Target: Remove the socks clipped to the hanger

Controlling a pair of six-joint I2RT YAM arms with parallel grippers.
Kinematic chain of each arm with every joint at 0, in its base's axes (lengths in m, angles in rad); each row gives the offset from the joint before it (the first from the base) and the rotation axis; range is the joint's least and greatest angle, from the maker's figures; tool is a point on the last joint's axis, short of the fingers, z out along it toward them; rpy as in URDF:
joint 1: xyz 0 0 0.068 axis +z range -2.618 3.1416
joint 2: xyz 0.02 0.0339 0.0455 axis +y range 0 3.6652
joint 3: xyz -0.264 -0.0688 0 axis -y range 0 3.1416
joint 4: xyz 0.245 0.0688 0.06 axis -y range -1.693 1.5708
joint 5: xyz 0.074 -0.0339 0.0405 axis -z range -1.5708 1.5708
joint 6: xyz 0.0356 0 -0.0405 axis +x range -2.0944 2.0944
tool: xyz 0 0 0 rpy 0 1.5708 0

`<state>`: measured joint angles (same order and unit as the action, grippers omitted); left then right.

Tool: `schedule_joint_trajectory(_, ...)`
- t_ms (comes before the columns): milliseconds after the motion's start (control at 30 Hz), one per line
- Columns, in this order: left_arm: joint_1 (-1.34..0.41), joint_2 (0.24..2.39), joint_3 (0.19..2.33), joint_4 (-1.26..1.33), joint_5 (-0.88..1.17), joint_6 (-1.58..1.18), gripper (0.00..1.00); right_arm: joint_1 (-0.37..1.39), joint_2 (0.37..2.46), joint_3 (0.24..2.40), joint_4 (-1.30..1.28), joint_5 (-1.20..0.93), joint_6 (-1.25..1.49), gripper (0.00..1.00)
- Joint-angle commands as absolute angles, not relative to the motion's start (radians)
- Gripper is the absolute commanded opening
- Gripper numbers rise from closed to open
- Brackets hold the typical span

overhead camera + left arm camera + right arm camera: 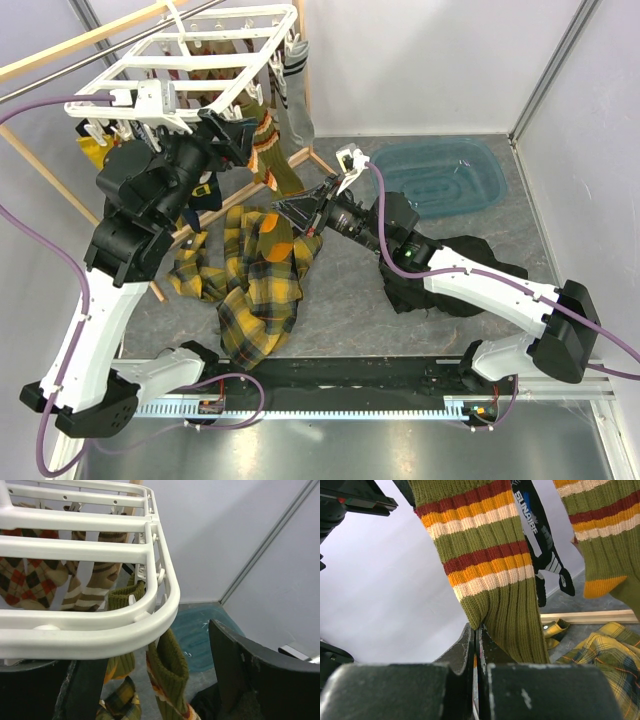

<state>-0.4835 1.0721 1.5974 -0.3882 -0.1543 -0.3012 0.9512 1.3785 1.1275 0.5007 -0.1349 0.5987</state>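
On the table, nearest the arm bases, lies a plaid cloth. The right end effector, fingers together, pinches an olive striped sock that hangs from the hanger. The left end effector, fingers apart, straddles the hanger's rounded corner rim.

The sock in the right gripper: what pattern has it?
Olive sock with red, orange and cream stripes; clearest in right wrist view.

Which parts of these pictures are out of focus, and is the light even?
Right wrist view: the near fingers are soft, the striped sock knit is sharp. Left wrist view: the white hanger is bright but not washed out. Top view: even light, only soft shadows on the table.
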Motion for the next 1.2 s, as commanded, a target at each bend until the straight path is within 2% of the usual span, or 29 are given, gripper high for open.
schedule_joint_trajectory(0,-0.477,1.052,1.626,-0.409,-0.126,-0.417,0.84,0.948,1.358,1.124,0.546,-0.149,0.615,0.0)
schedule_joint_trajectory(300,-0.477,1.057,1.644,-0.448,-0.15,-0.414,0.85,0.95,1.335,1.098,0.561,-0.136,0.626,0.0)
schedule_joint_trajectory(567,-0.477,1.077,1.592,-0.336,-0.166,-0.367,0.78,0.948,1.342,1.094,0.58,-0.161,0.638,0.0)
schedule_joint_trajectory(733,-0.477,1.074,1.58,-0.282,-0.184,-0.348,0.66,0.948,1.336,1.092,0.571,-0.164,0.629,0.0)
schedule_joint_trajectory(767,-0.477,1.075,1.582,-0.281,-0.186,-0.348,0.61,0.948,1.335,1.091,0.571,-0.166,0.626,0.0)
schedule_joint_trajectory(867,-0.477,1.083,1.585,-0.273,-0.198,-0.351,0.54,0.948,1.338,1.081,0.572,-0.167,0.621,0.0)
schedule_joint_trajectory(1033,-0.477,1.094,1.592,-0.267,-0.199,-0.364,0.55,0.948,1.35,1.083,0.577,-0.173,0.626,0.0)
schedule_joint_trajectory(1133,-0.477,1.095,1.595,-0.256,-0.207,-0.362,0.51,0.948,1.356,1.091,0.577,-0.184,0.63,0.0)
schedule_joint_trajectory(1167,-0.477,1.097,1.598,-0.258,-0.207,-0.357,0.47,0.948,1.358,1.092,0.577,-0.186,0.63,0.0)
